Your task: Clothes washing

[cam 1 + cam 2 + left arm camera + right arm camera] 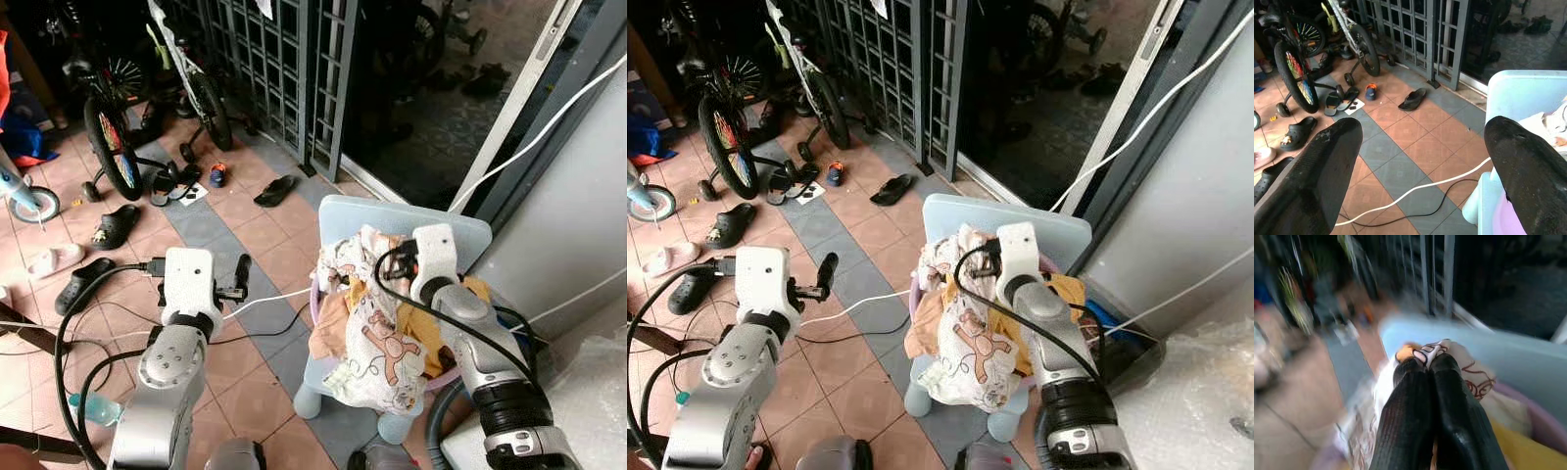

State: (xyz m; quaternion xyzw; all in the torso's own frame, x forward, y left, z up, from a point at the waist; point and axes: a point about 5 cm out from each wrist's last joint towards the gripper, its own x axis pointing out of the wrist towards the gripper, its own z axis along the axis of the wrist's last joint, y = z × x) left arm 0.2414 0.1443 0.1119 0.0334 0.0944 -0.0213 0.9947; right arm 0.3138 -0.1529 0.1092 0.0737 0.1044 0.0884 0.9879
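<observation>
Printed soft cloth clothes (377, 333), smooth plastic chair (392, 217), matt tiled floor (265, 245)

Pale blue plastic chair (333, 220). Lilac basket (1547, 418) rim. White cloth (377, 343) printed with brown bears; mustard-yellow garment (431, 333) beside it. Black fingers (1420, 396) pinching white fabric with red-brown line print. Terracotta and grey floor tiles (1400, 142) in bands. White cable (1415, 191) and black cable across. Rainbow-coloured spokes on bicycle wheel (1295, 73). Black sandal (275, 190).
</observation>
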